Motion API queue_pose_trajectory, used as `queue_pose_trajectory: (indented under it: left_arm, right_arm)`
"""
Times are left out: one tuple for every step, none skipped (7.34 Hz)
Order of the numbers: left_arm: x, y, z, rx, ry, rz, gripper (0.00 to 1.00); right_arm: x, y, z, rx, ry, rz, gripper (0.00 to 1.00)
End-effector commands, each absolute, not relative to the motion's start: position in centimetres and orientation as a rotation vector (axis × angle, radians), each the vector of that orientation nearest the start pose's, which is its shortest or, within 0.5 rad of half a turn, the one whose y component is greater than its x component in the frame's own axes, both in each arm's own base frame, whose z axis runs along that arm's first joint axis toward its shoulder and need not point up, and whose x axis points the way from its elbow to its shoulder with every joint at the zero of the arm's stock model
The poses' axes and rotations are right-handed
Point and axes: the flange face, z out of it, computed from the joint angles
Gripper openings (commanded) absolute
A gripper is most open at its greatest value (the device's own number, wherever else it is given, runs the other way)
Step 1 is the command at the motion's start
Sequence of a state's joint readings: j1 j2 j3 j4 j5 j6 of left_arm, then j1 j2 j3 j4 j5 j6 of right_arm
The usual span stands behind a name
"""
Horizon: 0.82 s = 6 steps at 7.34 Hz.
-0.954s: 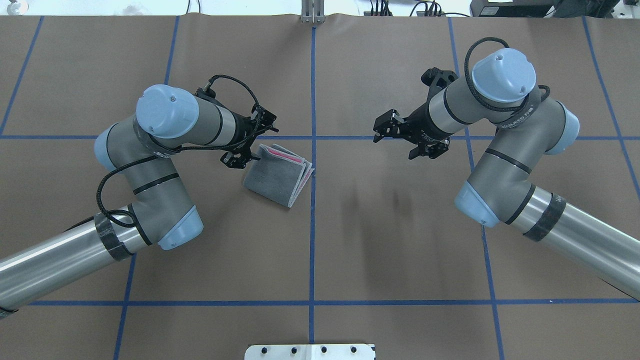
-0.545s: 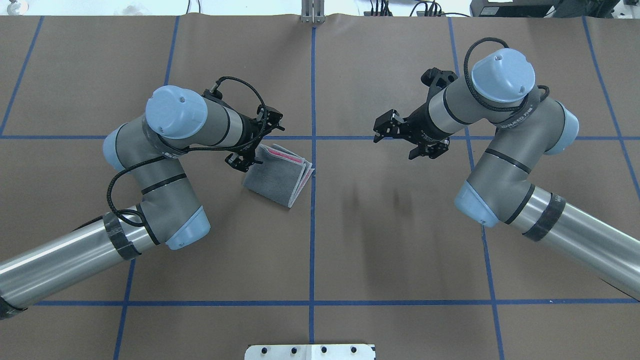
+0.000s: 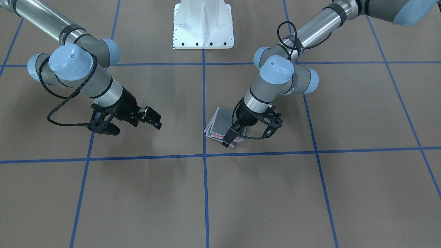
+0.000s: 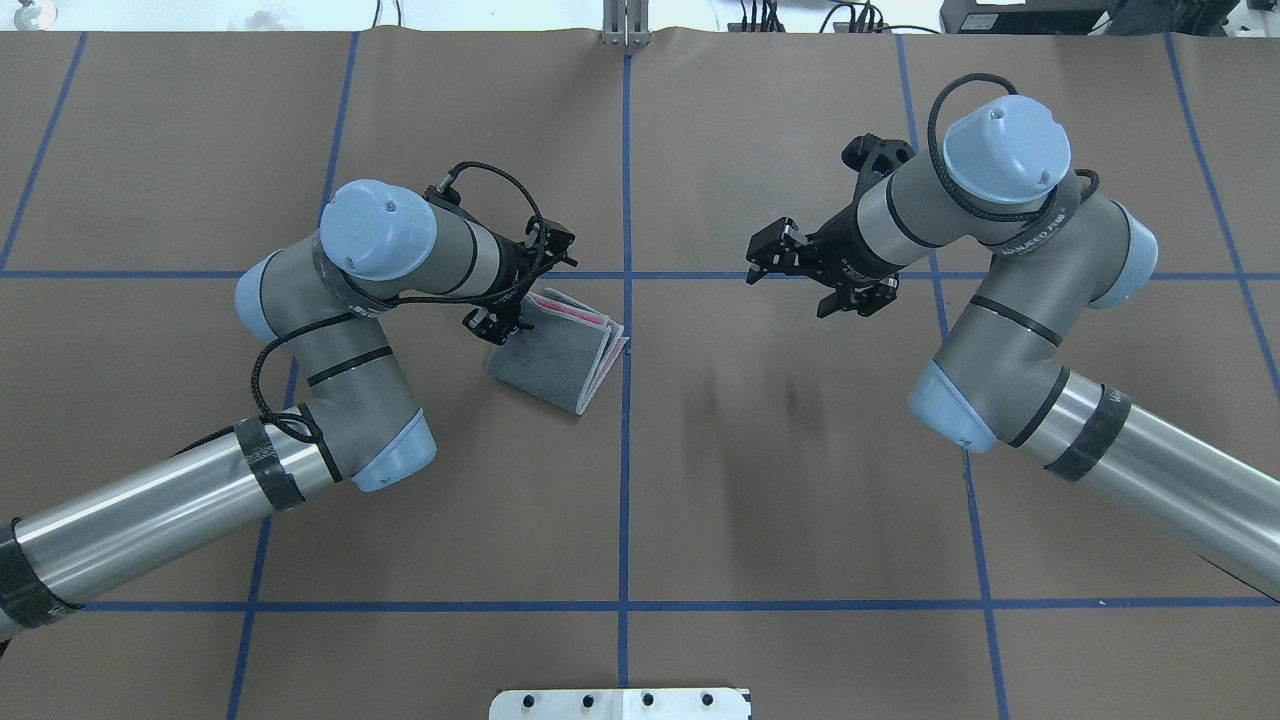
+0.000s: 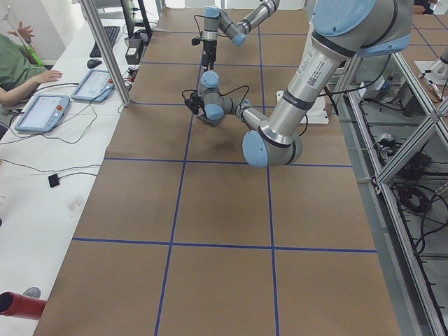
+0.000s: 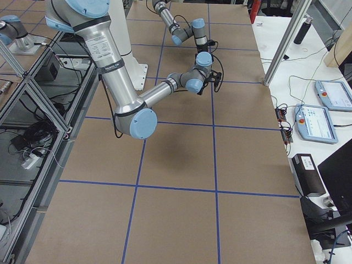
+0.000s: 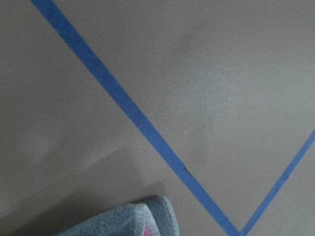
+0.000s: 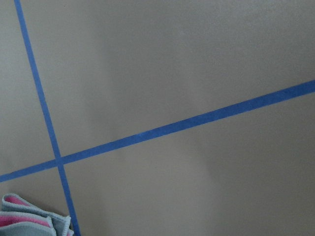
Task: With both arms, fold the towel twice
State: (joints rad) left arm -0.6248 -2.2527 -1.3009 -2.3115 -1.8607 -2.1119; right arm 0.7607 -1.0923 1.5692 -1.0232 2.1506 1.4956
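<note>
A brown table (image 4: pixel 800 520) crossed by blue tape lines (image 4: pixel 624 500). Near its middle lies the towel (image 4: pixel 555 355), grey side up, seemingly folded twice, with pink showing between layers. The left gripper (image 4: pixel 497 322) hangs over one corner; whether its fingers are parted is unclear. The right gripper (image 4: pixel 762 256) hovers well apart, fingers spread. The left should probably lift straight up so the layers are not dragged.
</note>
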Motion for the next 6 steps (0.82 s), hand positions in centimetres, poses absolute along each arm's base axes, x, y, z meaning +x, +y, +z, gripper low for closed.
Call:
queue_pose_trajectory:
  left_arm:
    - [55.4, -53.0, 29.3, -0.206, 1.176, -0.850, 1.00]
    - [55.5, -53.0, 29.1, -0.204, 1.178, -0.850, 1.00]
    - [55.1, -53.4, 29.0, -0.201, 1.181, -0.855, 1.00]
    - [54.3, -54.3, 28.3, -0.192, 1.193, -0.863, 1.00]
    - [53.5, -55.0, 27.3, -0.190, 1.210, -0.861, 1.00]
    - [51.6, -56.4, 26.6, -0.233, 1.220, -0.844, 1.00]
  right_arm:
    - [-42.9, -51.7, 31.8, -0.078, -1.124, 0.315, 1.00]
    - [-42.8, -51.8, 31.8, -0.078, -1.124, 0.317, 1.00]
    - [-42.7, -51.8, 31.8, -0.077, -1.124, 0.318, 1.00]
    - [-42.4, -52.1, 31.8, -0.072, -1.125, 0.321, 1.00]
    - [-41.7, -52.7, 31.7, -0.064, -1.126, 0.331, 1.00]
    - [-40.7, -53.5, 31.9, -0.058, -1.120, 0.350, 1.00]
